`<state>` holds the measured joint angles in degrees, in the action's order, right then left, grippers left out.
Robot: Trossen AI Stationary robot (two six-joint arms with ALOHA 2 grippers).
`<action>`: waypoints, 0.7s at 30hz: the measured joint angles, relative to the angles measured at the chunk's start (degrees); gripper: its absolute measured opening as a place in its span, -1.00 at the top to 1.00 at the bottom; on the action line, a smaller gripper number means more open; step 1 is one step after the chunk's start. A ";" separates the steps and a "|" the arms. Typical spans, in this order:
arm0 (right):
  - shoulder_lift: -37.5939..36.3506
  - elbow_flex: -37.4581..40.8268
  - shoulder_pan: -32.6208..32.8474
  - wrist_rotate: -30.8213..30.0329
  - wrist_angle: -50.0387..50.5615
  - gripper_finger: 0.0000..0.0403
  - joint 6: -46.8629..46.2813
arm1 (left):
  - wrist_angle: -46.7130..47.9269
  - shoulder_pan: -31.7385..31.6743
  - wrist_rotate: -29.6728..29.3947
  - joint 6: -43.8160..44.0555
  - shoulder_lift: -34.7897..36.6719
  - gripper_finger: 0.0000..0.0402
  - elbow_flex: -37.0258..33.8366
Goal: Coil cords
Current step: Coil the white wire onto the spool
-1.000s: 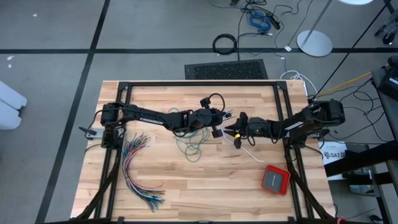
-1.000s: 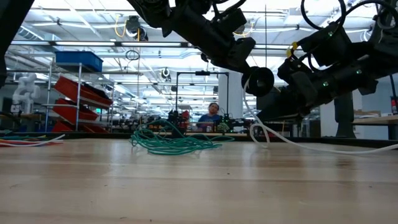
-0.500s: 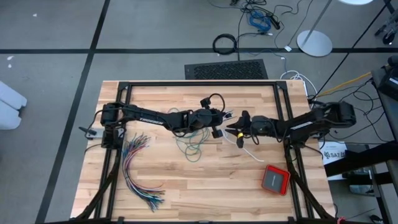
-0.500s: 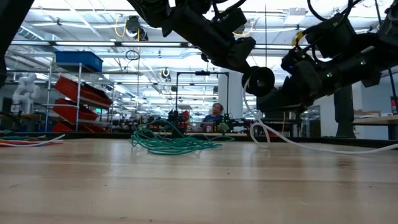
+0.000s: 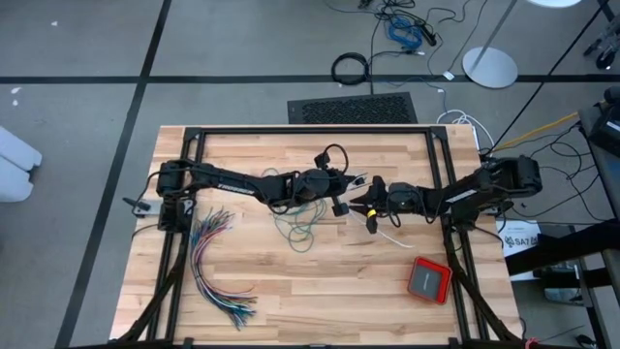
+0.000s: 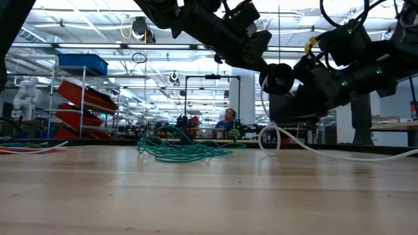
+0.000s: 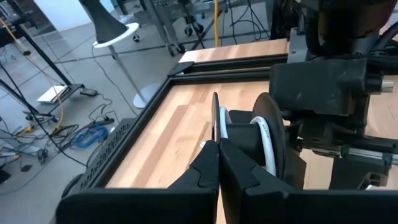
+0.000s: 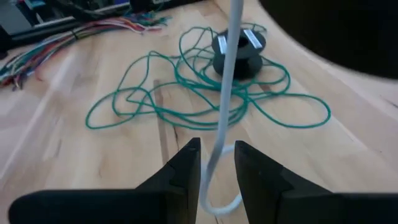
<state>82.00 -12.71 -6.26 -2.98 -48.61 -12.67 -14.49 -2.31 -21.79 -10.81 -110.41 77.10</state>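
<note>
Overhead, little has shifted: left gripper (image 5: 341, 191) and right gripper (image 5: 368, 206) meet mid-table, and the white cord (image 5: 395, 238) trails right and near. The teal cord (image 5: 295, 231) lies untouched just left. You've room all round; the box (image 5: 428, 279) and wires (image 5: 218, 267) sit well apart.

Low down, the spool (image 6: 277, 77) has lifted slightly and the cord's loop has drawn left, so likely a turn is going on.

Left wrist: fingers clenched, apparently on the spool's flange.

Right wrist: fingers parted, the cord running loosely between them.
</note>
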 joint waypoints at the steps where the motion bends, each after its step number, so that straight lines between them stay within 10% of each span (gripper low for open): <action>1: 0.12 0.00 -0.01 -0.02 -0.22 0.58 0.01 | 0.11 0.09 0.04 0.00 0.00 1.00 0.00; 13: 1.66 0.00 -0.02 -0.06 0.67 0.59 -0.67 | -2.20 0.46 0.55 0.05 0.00 1.00 0.00; 21: 2.32 0.00 0.08 -1.47 -2.29 0.96 2.28 | -2.78 0.58 0.74 1.43 0.00 1.00 0.00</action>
<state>84.31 -12.71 -6.18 -4.46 -50.90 -10.38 -17.27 -1.73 -21.04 -9.38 -110.41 77.10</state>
